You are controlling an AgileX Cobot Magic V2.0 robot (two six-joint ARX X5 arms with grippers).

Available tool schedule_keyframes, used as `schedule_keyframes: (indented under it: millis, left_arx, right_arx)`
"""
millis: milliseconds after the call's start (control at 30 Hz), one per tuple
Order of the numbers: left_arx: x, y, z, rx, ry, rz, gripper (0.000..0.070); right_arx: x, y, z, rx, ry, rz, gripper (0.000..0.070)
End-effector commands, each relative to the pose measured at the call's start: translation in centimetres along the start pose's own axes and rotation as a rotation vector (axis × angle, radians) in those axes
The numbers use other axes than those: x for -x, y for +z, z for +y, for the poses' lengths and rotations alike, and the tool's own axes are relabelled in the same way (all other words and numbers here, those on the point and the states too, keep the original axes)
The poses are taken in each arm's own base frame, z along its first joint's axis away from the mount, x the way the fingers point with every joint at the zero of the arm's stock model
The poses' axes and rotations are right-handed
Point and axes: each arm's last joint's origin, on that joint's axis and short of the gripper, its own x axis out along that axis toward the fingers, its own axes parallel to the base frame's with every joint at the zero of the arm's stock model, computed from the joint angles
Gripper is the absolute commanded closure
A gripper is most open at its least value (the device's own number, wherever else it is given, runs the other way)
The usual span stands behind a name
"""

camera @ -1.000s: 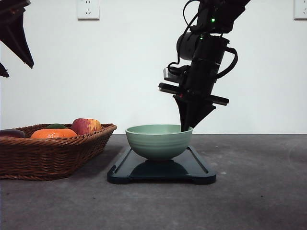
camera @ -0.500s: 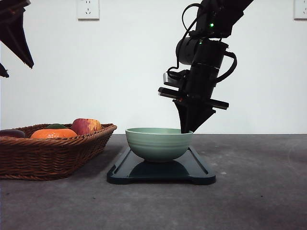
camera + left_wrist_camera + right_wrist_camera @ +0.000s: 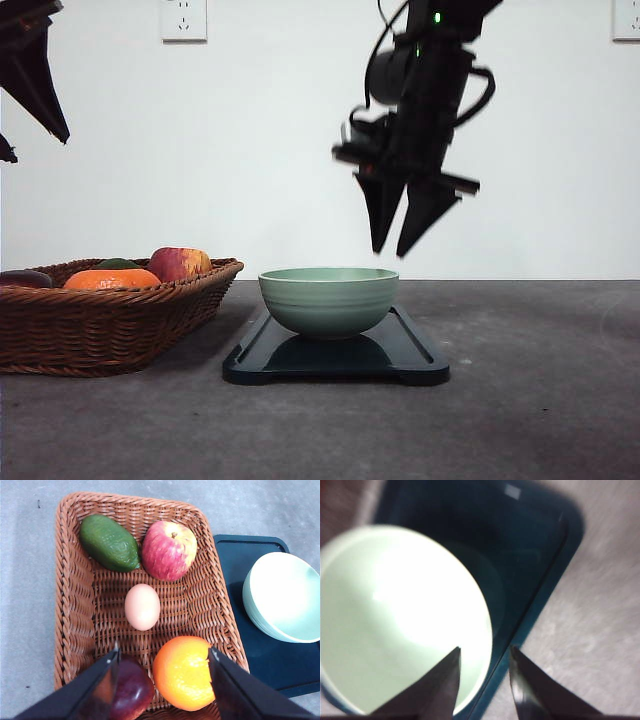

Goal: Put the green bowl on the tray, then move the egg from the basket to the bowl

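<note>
Green bowl (image 3: 328, 299) on tray (image 3: 415, 352) — right claw (image 3: 402, 250) open above.

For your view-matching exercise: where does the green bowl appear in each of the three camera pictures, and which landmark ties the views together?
Front view: the green bowl stands at centre on the tray, below the right tool.
Left wrist view: at the right edge, partly cut off, beside the basket.
Right wrist view: fills the left side, blurred, rim near the tool tips.
Shared landmark: the dark tray under the bowl.
</note>
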Motion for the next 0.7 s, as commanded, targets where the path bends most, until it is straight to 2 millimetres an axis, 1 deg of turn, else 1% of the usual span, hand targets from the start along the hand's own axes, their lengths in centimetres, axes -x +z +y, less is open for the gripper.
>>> schedule_keyframes:
  millis: [0,100,167,300,467,667]
  left_arx:
    - [0.3,0.7,-0.2,-0.005,-0.009,-0.023,0.0350]
    - [0.3,0.7,-0.2,-0.005,-0.009,-0.024,0.0350]
    - [0.3,0.7,-0.2,-0.006,-0.009,-0.026,0.0350]
    - [0.3,0.8,-0.2,-0.007,-0.010,-0.032,0.0350]
    - [0.3,0.8,-0.2,-0.009,-0.010,-0.034,0.0350]
    - [0.3,0.8,-0.2,-0.009,-0.010,-0.033,0.0350]
  right_arx:
    - [0.5,0.2,0.5,0.020,0.026,-0.015,0.0512]
    - [1.3,-0.2,0.7,0.030,0.046,-0.061,0.0512]
    - [1.8,-0.7,0.7,0.038,0.048,-0.101,0.0512]
    - [2.6,-2.9,0.5,0.052,0.056,-0.181,0.0512]
    - [3.3,-6.6,0.5,0.075,0.062,-0.285,0.0513]
    - [4.0,-11.6,0.1,0.089,0.063,-0.364,0.0513]
